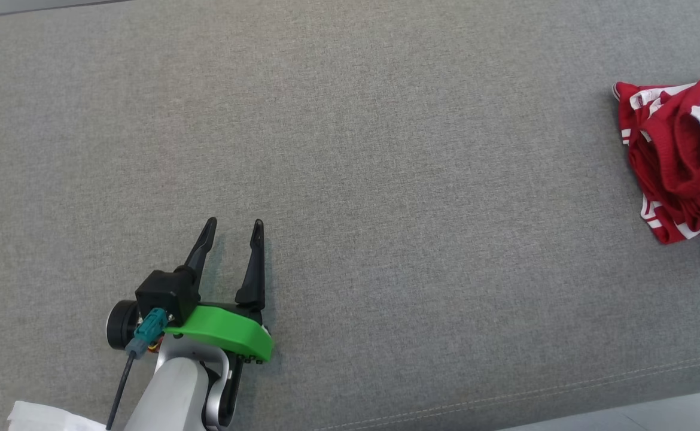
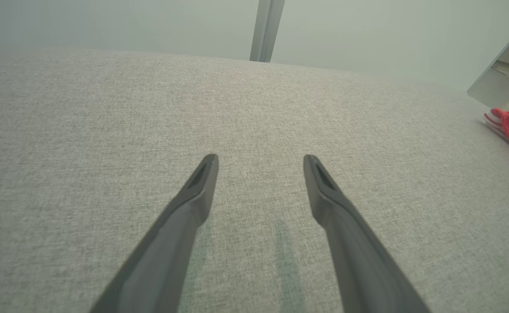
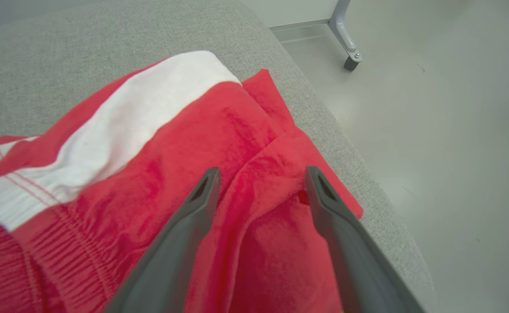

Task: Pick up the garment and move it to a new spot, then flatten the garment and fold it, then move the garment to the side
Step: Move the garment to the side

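Garment (image 1: 679, 149), red with white bands, lay bunched at the right edge of the grey cushion (image 1: 350, 149), close to the drop to the floor (image 3: 454, 130); right gripper (image 3: 262, 171) stood open astride a raised ridge of it; left gripper (image 1: 234, 222) hung open over bare upholstery, well apart; a sound grasp likely called for a deep bite, drawn inward from the edge.

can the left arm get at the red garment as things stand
Doubtful: nothing blocks the way across the grey surface, but the left gripper is far from the garment, a long stretch.
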Robot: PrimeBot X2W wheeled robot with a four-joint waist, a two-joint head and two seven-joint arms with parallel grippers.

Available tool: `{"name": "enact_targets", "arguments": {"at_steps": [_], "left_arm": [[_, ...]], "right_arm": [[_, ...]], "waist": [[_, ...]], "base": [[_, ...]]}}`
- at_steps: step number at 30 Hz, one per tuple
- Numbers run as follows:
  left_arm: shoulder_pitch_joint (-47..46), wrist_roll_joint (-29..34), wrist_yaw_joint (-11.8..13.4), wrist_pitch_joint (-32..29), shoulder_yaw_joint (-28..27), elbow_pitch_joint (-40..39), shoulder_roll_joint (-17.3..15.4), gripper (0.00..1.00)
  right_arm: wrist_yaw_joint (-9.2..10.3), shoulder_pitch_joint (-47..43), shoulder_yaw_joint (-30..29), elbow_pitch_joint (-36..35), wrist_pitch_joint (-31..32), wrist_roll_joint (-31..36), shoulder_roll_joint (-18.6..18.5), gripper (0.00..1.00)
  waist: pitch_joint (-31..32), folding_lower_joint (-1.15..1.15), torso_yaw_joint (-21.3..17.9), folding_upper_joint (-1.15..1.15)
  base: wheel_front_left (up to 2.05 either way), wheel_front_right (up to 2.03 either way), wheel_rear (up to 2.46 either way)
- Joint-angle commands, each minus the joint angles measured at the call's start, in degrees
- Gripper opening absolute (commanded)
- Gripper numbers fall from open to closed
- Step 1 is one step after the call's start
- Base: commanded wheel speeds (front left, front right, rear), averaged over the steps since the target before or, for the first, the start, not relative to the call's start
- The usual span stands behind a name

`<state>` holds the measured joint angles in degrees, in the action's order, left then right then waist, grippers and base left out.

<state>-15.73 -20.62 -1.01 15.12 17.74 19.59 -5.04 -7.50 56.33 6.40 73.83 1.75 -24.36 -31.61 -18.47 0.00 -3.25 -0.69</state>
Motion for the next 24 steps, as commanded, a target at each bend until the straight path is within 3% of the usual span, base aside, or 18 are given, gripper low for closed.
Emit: {"name": "enact_targets", "arguments": {"at_steps": [1, 13, 24], "left_arm": [[-0.8, 0.2, 0.1, -0.1, 0.0, 0.1, -0.5, 1.00], [-0.2, -0.7, 0.5, -0.1, -0.1, 0.8, -0.4, 1.00], [2.2, -2.3, 2.6, 0.0, -3.4, -0.8, 0.0, 1.00]], "right_arm": [[0.03, -0.7, -0.6, 0.1, 0.0, 0.8, 0.1, 1.00], [0.03, 1.0, -3.0, 0.0, -2.5, 6.6, 2.9, 1.00], [0.03, -1.2, 6.5, -11.5, -9.5, 5.8, 7.6, 1.00]], "waist": [[0.2, 0.00, -0.3, 0.69], [2.7, 0.00, -2.2, 0.69], [10.4, 0.00, -2.8, 0.69]], "base": [[0.00, 0.00, 0.00], [0.00, 0.00, 0.00], [0.00, 0.00, 0.00]]}}
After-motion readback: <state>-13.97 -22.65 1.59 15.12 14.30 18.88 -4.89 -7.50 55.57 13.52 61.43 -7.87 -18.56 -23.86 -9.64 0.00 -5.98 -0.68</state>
